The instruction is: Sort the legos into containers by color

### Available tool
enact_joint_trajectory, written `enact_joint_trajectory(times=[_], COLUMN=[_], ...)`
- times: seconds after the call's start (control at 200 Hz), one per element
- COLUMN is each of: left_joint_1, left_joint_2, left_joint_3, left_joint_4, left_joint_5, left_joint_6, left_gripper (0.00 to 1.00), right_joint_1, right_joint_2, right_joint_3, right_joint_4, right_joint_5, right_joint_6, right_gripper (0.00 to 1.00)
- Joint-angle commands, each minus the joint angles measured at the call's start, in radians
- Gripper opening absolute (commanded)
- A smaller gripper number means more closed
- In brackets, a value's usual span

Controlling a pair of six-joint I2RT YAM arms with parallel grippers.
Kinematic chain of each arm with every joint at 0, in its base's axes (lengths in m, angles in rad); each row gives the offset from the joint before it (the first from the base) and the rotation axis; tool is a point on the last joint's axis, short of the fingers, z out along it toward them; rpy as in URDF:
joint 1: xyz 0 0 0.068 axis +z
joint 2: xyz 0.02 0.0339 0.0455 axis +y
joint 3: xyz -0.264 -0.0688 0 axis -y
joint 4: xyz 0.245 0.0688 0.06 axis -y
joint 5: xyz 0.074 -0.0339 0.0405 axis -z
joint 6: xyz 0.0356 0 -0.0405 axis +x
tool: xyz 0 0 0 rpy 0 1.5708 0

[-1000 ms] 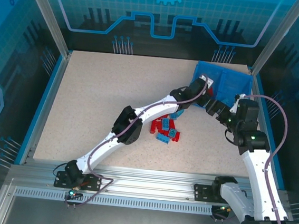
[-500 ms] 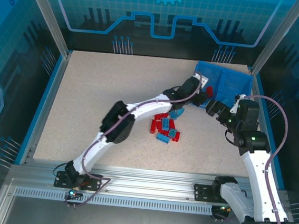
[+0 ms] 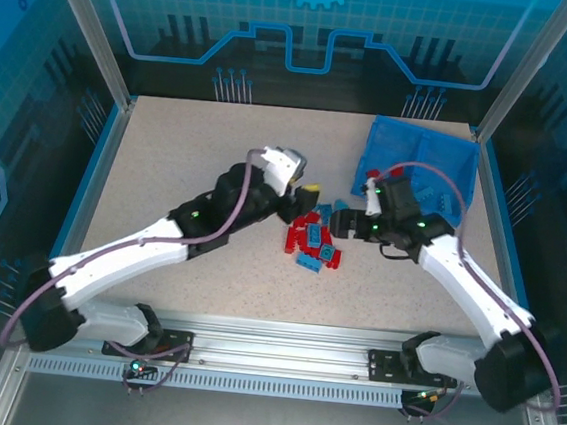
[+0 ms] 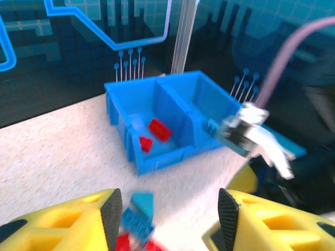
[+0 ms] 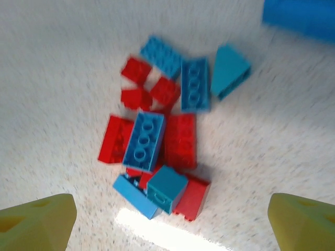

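My left gripper (image 4: 167, 209) stands spread and empty near the legos (image 3: 313, 243), red and blue, heaped on the tabletop (image 3: 190, 143). My right gripper (image 5: 170, 203) hangs by the heap, jaws wide, holding nothing. Farther back, on the right, sits the tray (image 4: 162, 159), with two red bricks (image 4: 157, 129) in its left compartment.

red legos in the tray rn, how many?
2. One red lego lies mid-floor, another against the near wall, both in the tray compartment on the left of the left wrist view. Walls may hide others.
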Motion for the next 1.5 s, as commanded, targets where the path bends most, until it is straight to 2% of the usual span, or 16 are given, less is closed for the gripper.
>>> enact_joint_trajectory(times=[0.0, 0.095, 0.15, 0.26, 0.36, 0.42, 0.545, 0.605, 0.81, 0.92, 1.01, 1.141, 1.301, 1.406, 1.496], left_joint_1=[-0.004, -0.004, -0.004, -0.005, -0.004, -0.004, -0.004, -0.005, -0.005, -0.004, -0.004, -0.002, 0.005, 0.020, 0.031], left_joint_2=[-0.136, -0.215, -0.250, -0.314, -0.337, -0.337, -0.336, -0.338, -0.369, -0.370, -0.375, -0.400, -0.427, -0.437, -0.445], left_joint_3=[-0.077, -0.096, -0.127, -0.237, -0.310, -0.324, -0.329, -0.332, -0.349, -0.355, -0.357, -0.369, -0.378, -0.375, -0.378], left_joint_4=[-0.245, -0.447, -0.519, -0.533, -0.476, -0.459, -0.455, -0.459, -0.444, -0.445, -0.444, -0.424, -0.402, -0.382, -0.366], left_joint_5=[0.129, 0.260, 0.298, 0.295, 0.245, 0.238, 0.230, 0.218, 0.215, 0.208, 0.206, 0.218, 0.211, 0.194, 0.177], left_joint_6=[0.233, 0.417, 0.516, 0.649, 0.689, 0.699, 0.712, 0.713, 0.710, 0.712, 0.713, 0.716, 0.695, 0.669, 0.654], left_gripper=[0.64, 0.75, 0.80, 0.90, 0.99, 0.99, 0.99, 0.99, 0.99, 0.99, 0.99, 0.99, 0.99, 0.99, 0.99], right_joint_1=[0.094, 0.136, 0.149, 0.174, 0.188, 0.192, 0.193, 0.195, 0.200, 0.201, 0.201, 0.196, 0.107, -0.040, -0.193], right_joint_2=[0.110, 0.199, 0.240, 0.297, 0.328, 0.336, 0.352, 0.361, 0.371, 0.363, 0.321, 0.211, 0.062, 0.002, 0.010], right_joint_3=[0.014, 0.016, 0.024, 0.047, 0.065, 0.064, 0.061, 0.065, 0.071, 0.060, 0.055, 0.058, 0.060, 0.061, 0.069], right_joint_4=[-0.029, -0.015, -0.004, -0.002, -0.026, -0.024, -0.008, -0.011, -0.014, -0.012, -0.018, -0.033, -0.024, 0.040, 0.112], right_joint_5=[0.038, 0.056, 0.060, 0.102, 0.171, 0.198, 0.222, 0.222, 0.220, 0.234, 0.260, 0.352, 0.488, 0.521, 0.522], right_joint_6=[0.124, 0.186, 0.205, 0.222, 0.238, 0.245, 0.259, 0.265, 0.270, 0.281, 0.282, 0.260, 0.197, 0.136, 0.102], right_gripper=[0.94, 0.91, 0.88, 0.84, 0.77, 0.73, 0.55, 0.50, 0.47, 0.37, 0.30, 0.28, 0.28, 0.29, 0.29])
